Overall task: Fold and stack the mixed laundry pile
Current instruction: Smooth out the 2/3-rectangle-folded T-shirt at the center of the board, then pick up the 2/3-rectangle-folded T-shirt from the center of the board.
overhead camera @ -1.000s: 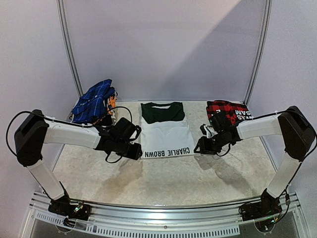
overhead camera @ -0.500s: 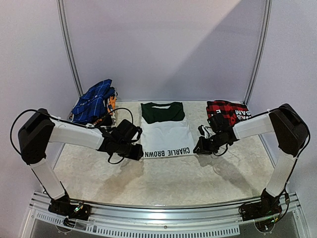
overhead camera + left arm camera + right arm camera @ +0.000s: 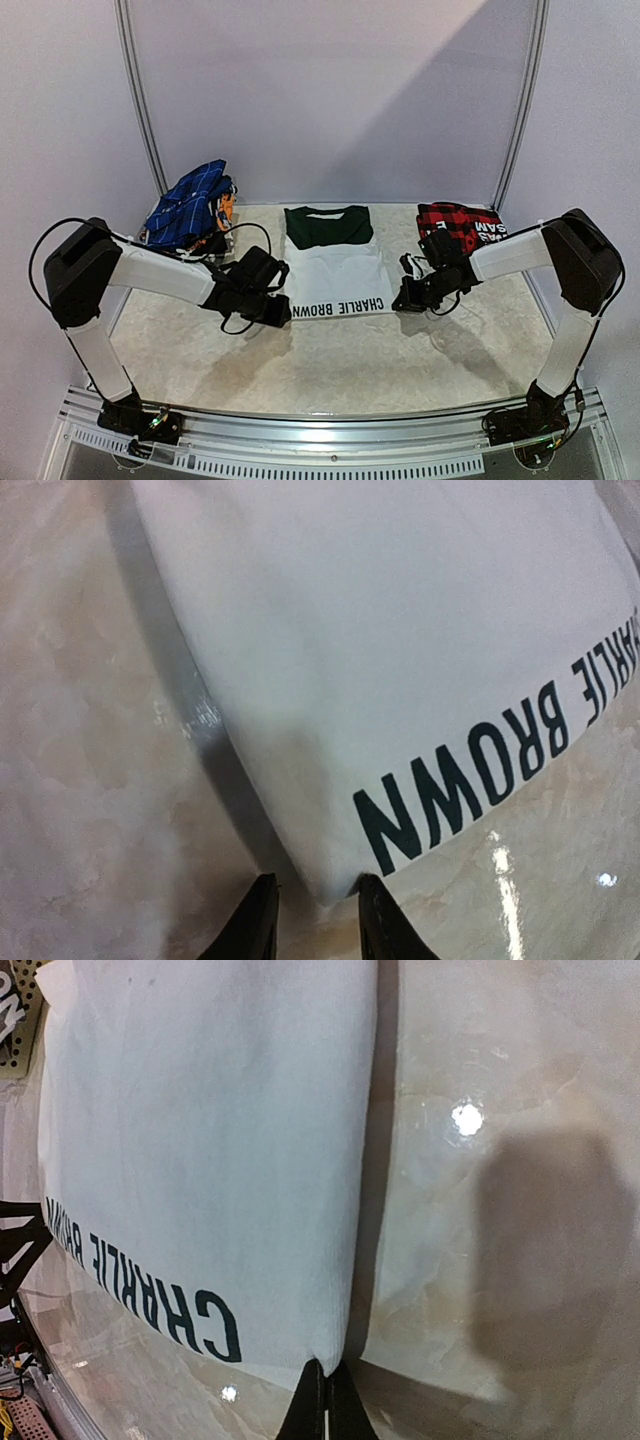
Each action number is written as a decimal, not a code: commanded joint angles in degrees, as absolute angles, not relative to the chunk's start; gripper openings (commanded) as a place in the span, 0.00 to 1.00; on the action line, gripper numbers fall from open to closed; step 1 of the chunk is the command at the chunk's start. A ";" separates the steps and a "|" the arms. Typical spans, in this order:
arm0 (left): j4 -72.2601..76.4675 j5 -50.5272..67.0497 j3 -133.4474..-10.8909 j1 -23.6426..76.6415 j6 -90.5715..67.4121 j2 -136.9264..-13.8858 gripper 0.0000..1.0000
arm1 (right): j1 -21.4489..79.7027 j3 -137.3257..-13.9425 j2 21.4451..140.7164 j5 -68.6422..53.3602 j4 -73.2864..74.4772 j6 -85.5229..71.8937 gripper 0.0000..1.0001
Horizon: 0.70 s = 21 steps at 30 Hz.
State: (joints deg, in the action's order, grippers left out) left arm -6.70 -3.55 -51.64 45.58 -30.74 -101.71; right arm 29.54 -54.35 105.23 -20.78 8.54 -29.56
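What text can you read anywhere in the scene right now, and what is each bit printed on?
"CHARLIE BROWN": dark green block capitals along the near hem of the white T-shirt with a dark green top.
"SAM": white capitals on a black band of the red-and-black plaid shirt; the letters beyond these are cut off and unreadable.
Nothing else legible in any view.

White tube links on the left arm (image 3: 150,268) and right arm (image 3: 512,255), each with bulky black joint blocks. Thin black cables (image 3: 248,224) loop off them, and the left gripper (image 3: 316,885) shows slim black tapered fingers (image 3: 250,925).
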 commanded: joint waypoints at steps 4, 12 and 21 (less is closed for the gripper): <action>-3.66 -2.55 -50.79 45.53 -31.76 -104.59 0.22 | 29.41 -53.70 106.61 -20.52 10.77 -29.51 0.00; -0.99 -0.95 -49.92 45.53 -32.26 -105.15 0.01 | 29.44 -52.91 105.88 -21.07 10.62 -29.70 0.00; -1.97 -0.44 -48.19 47.27 -32.90 -100.50 0.00 | 29.81 -49.76 100.26 -21.27 10.87 -30.56 0.00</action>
